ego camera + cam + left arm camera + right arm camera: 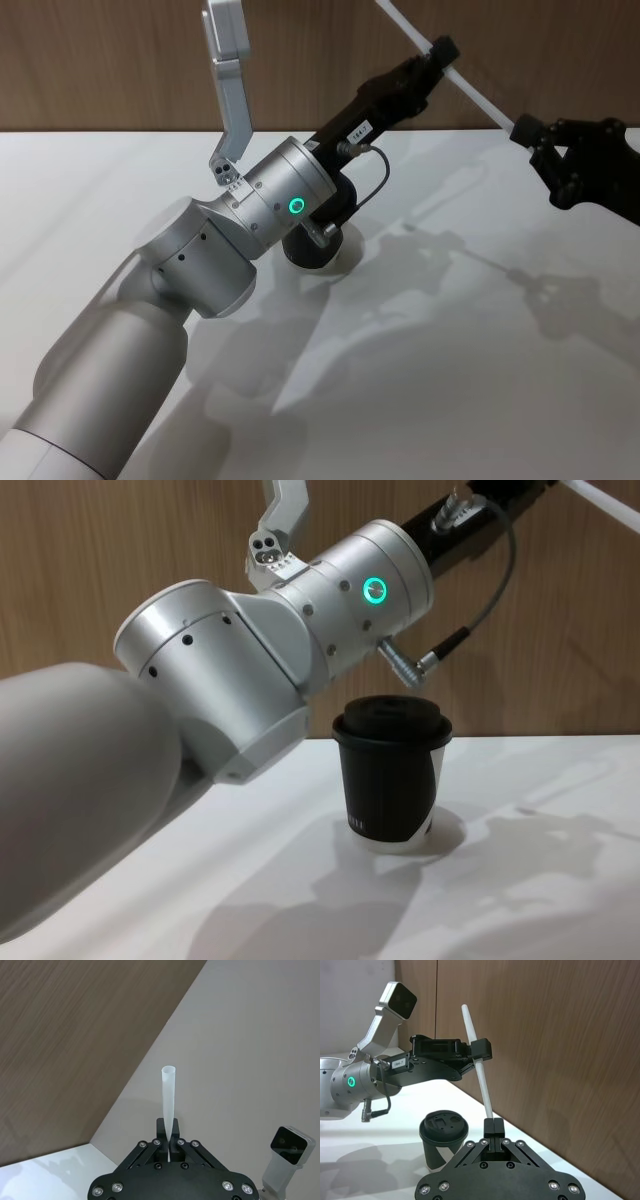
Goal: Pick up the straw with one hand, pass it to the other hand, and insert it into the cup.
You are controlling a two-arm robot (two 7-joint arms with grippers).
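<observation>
The straw [478, 93] slants in the air, above and to the right of the cup [390, 775]. The left claw [443, 50] is clamped on its upper stretch and the right claw [522, 130] on its lower end. The cup stands upright on the counter [450, 360] with its lid on.

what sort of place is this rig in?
Likely a lab test bench: plain white table, wood-panel wall, one lidded cup. Both the left gripper and right gripper hold the straw in the air.
</observation>
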